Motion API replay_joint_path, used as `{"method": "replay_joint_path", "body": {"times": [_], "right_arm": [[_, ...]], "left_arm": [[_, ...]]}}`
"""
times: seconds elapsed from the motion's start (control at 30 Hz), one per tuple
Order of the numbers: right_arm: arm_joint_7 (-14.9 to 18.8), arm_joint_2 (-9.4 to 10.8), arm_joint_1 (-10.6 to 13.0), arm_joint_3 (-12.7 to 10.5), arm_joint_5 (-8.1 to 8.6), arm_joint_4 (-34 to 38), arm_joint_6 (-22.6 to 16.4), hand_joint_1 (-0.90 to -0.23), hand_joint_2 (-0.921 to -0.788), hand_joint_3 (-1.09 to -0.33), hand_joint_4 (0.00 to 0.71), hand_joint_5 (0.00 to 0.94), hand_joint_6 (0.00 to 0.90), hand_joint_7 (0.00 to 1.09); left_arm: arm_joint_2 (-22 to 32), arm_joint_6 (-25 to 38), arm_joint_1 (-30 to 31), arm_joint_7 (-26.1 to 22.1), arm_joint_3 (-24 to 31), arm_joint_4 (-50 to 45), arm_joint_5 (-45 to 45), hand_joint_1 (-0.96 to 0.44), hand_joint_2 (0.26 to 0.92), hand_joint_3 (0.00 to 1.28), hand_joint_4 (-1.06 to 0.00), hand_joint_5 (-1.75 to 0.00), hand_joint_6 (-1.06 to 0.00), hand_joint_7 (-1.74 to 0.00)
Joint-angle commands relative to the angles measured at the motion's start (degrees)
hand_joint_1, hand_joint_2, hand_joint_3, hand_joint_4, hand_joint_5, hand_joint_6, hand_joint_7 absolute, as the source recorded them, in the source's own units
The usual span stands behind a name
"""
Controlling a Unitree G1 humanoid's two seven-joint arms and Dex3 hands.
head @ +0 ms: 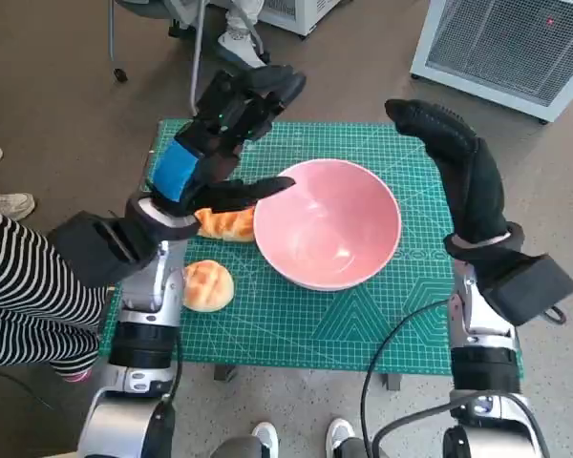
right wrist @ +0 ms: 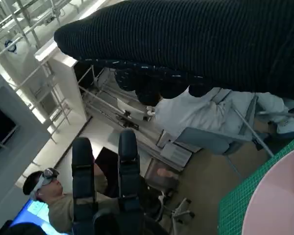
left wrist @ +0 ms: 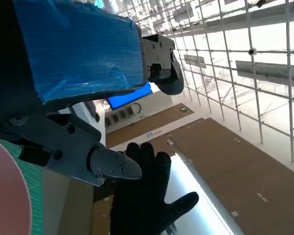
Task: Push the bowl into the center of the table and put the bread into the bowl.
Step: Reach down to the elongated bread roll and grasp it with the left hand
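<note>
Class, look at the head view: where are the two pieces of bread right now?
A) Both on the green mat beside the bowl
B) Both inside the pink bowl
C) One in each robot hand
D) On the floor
A: the long bread and the round bun lie on the green mat, on the robot's left of the empty pink bowl.

Green cutting mat point(head: 363, 324) with pale grid lines, spread over the bench. Far right on the floor, a white cabinet with a grille front point(head: 516, 48). Far left, metal chair legs point(head: 199, 57), with a white shoe point(head: 237, 43) just beside them. At the left edge, a striped sleeve point(head: 19, 286) and two pale shoes point(head: 2, 191). Near edge, two white shoe tips point(head: 301, 437). In the right wrist view, a seated person wearing a headset point(right wrist: 49, 196).
</note>
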Motion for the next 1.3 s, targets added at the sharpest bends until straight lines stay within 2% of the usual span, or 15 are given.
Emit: {"method": "replay_joint_path", "body": {"times": [0.03, 0.23, 0.3, 0.4, 0.47, 0.6, 0.77, 0.97, 1.3], "right_arm": [[-0.65, 0.51, 1.31, 0.43, 0.38, -0.33, 1.11, -0.768, -0.921, -0.759, 0.166, 0.007, -0.001, 0.56], [-0.78, 0.21, 1.63, 0.49, 0.35, -0.73, 0.86, -0.767, -0.921, -0.757, 0.168, 0.007, -0.001, 0.56], [-0.71, 0.04, 1.69, 0.39, 0.45, -0.75, 0.75, -0.767, -0.921, -0.756, 0.169, 0.007, -0.001, 0.55], [-0.62, -0.18, 1.73, 0.21, 0.69, -0.83, 0.78, -0.768, -0.921, -0.754, 0.171, 0.008, -0.001, 0.55], [-0.58, -0.34, 1.79, 0.04, 0.90, -0.91, 0.88, -0.769, -0.921, -0.753, 0.172, 0.008, -0.001, 0.55], [-0.43, -0.49, 1.80, -0.26, 1.44, -0.94, 1.05, -0.770, -0.921, -0.751, 0.174, 0.008, -0.001, 0.55], [-0.44, -0.48, 1.68, -0.54, 1.94, -0.79, 1.32, -0.771, -0.921, -0.747, 0.175, 0.009, -0.001, 0.55], [-0.51, -0.46, 1.42, -0.57, 2.13, -0.32, 1.30, -0.770, -0.921, -0.742, 0.176, 0.008, -0.001, 0.55], [-0.42, -0.26, 1.19, -0.42, 2.31, 0.24, 1.10, -0.768, -0.921, -0.742, 0.175, 0.006, -0.001, 0.56]], "left_arm": [[6.65, 0.04, -1.55, -0.80, 0.09, -0.76, 4.58, -0.21, 0.752, 0.38, -0.28, 0.00, 0.00, -0.75], [18.02, 1.34, -3.92, -4.20, -2.52, 2.55, 14.21, -0.15, 0.678, 0.37, -0.25, 0.00, 0.00, -0.68], [21.90, 3.16, -4.50, -4.25, -4.45, 2.69, 19.50, -0.10, 0.674, 0.30, -0.20, 0.00, -0.01, -0.59], [25.94, 6.73, -4.86, -3.16, -7.35, 1.46, 27.23, 0.01, 0.704, 0.12, -0.11, 0.00, -0.07, -0.31], [27.47, 11.06, -5.03, -2.38, -9.29, 0.66, 31.89, 0.08, 0.713, 0.08, -0.08, 0.00, -0.09, -0.21], [28.30, 15.53, -5.54, -1.94, -11.35, 1.49, 35.74, 0.18, 0.732, 0.03, -0.03, 0.00, -0.12, -0.08], [28.07, 16.42, -6.77, -3.09, -12.80, 5.31, 35.97, 0.23, 0.749, 0.02, 0.00, 0.00, -0.13, -0.03], [27.01, 16.48, -8.90, -2.75, -15.23, 10.57, 37.01, 0.20, 0.753, 0.01, 0.00, 0.00, -0.14, -0.02], [23.13, 13.56, -13.82, -0.61, -19.24, 23.80, 38.74, 0.04, 0.725, 0.00, -0.02, 0.00, -0.16, -0.02]]}}
